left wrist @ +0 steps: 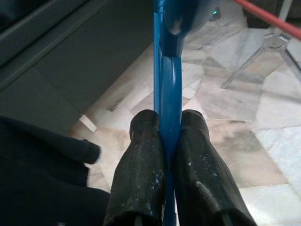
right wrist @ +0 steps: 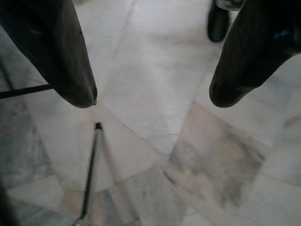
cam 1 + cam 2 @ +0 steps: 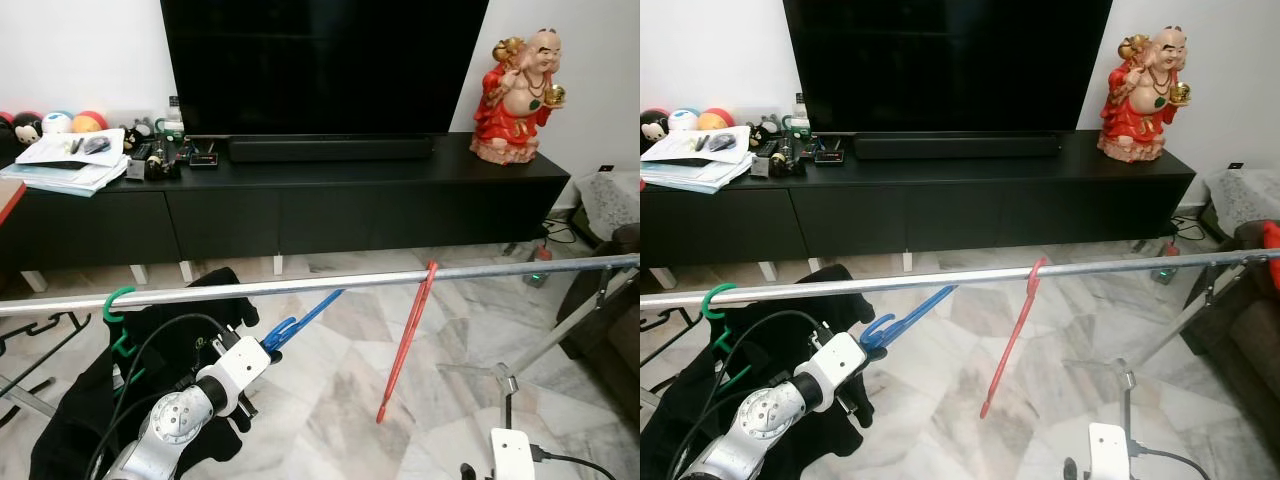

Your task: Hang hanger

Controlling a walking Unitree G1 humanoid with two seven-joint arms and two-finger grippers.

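A silver rail (image 3: pixel 300 285) runs across in front of me at chest height. A red hanger (image 3: pixel 408 335) hangs from it near the middle. At the rail's left end hangs a green hanger (image 3: pixel 118 300) carrying a black garment (image 3: pixel 90 400). My left gripper (image 1: pixel 169 129) is shut on a blue hanger (image 3: pixel 305 315), which points up toward the rail from just below it, hook end near the fingers (image 1: pixel 141 160). My right gripper (image 2: pixel 153 96) hangs low on the right, open over the marble floor, with nothing between its fingertips.
A black TV console (image 3: pixel 300 200) with a large TV (image 3: pixel 320 60) stands behind the rail. On it are a red statue (image 3: pixel 518 95) and papers (image 3: pixel 65 160). The rack's legs (image 3: pixel 540 345) spread at right, near a dark sofa (image 3: pixel 615 290).
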